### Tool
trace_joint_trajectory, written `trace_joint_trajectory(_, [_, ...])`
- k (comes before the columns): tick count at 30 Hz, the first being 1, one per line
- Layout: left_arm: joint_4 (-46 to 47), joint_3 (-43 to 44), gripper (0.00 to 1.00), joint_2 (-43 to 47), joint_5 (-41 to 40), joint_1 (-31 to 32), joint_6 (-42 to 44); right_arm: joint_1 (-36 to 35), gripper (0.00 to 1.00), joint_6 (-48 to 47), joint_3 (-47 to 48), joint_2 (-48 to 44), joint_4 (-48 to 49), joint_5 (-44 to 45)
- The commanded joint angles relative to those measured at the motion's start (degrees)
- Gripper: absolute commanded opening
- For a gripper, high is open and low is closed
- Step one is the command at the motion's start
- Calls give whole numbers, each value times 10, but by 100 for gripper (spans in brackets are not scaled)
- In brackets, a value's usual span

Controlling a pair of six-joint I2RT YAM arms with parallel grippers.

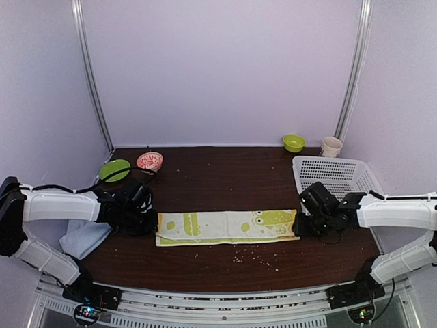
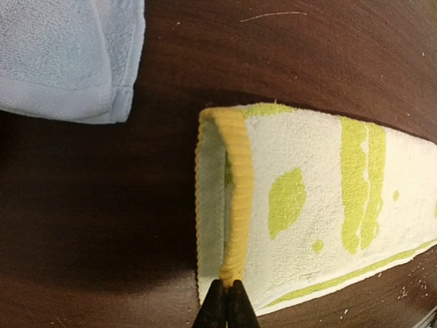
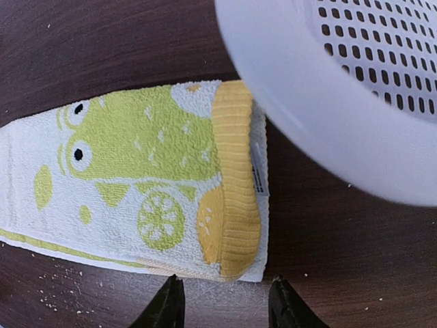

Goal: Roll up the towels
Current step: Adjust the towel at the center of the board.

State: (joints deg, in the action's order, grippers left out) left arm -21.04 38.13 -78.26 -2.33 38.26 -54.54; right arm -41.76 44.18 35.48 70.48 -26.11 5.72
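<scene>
Green towel [image 1: 227, 227] looks limp and light, so hems seem the best hold — left gripper [image 2: 225, 307] pinches its yellow hem [image 2: 235, 184] at lower centre, right gripper [image 3: 225, 309] gapes open over the other end.

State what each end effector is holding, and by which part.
The left end effector pinches the green-and-cream towel by the yellow hem at its left end. The right end effector, open at the other end, holds nothing.

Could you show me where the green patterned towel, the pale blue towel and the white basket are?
green patterned towel [image 1: 229, 227]: top view, its middle.
pale blue towel [image 1: 85, 238]: top view, its visible middle.
white basket [image 1: 334, 158]: top view, its far rim.
</scene>
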Motion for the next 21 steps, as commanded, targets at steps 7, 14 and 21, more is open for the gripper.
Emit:
trace_joint_trajectory(7, [20, -16, 0, 16, 17, 2, 8, 2, 38, 31, -21, 46, 62, -13])
trace_joint_trajectory(14, [24, -16, 0, 17, 20, 7, 7, 2, 33, 31, -20, 71, 73, -5])
trace_joint_trajectory(21, [25, -13, 0, 25, 26, 12, 7, 3, 17, 25, -23, 77, 69, -1])
